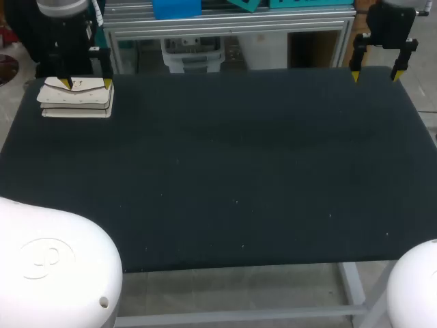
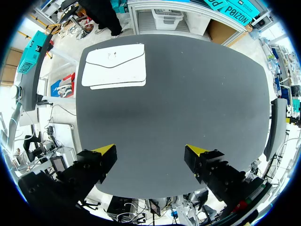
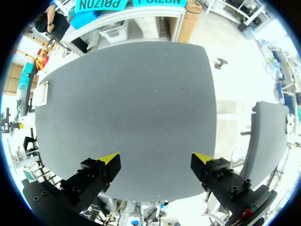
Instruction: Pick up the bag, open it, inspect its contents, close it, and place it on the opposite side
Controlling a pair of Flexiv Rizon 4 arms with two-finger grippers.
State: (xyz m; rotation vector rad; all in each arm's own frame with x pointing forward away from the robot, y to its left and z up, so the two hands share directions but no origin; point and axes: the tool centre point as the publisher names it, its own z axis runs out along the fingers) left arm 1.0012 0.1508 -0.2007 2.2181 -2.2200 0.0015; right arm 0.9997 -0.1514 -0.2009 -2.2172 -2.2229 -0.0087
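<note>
Cream leather by its look, the bag [image 1: 75, 100] lay flat in the table's [image 1: 225, 171] far left corner, close to two edges. The left gripper [image 1: 86, 83] hung short of that corner with its fingers spread and nothing between them. The right gripper [image 1: 374, 74] hung short of the far right corner, equally released.

I judged that a slanted approach could nudge the bag off an edge. Pinching only the thin flap could also let the body swing open too soon.

In the head view the left tips seemed to touch the bag. The left wrist view showed the gripper [image 2: 153, 150] high above bare cloth, with the bag [image 2: 114, 65] well ahead and its envelope flap facing up. From the right gripper [image 3: 157, 157], the bag [image 3: 43, 92] was a sliver at the table's left edge.
</note>
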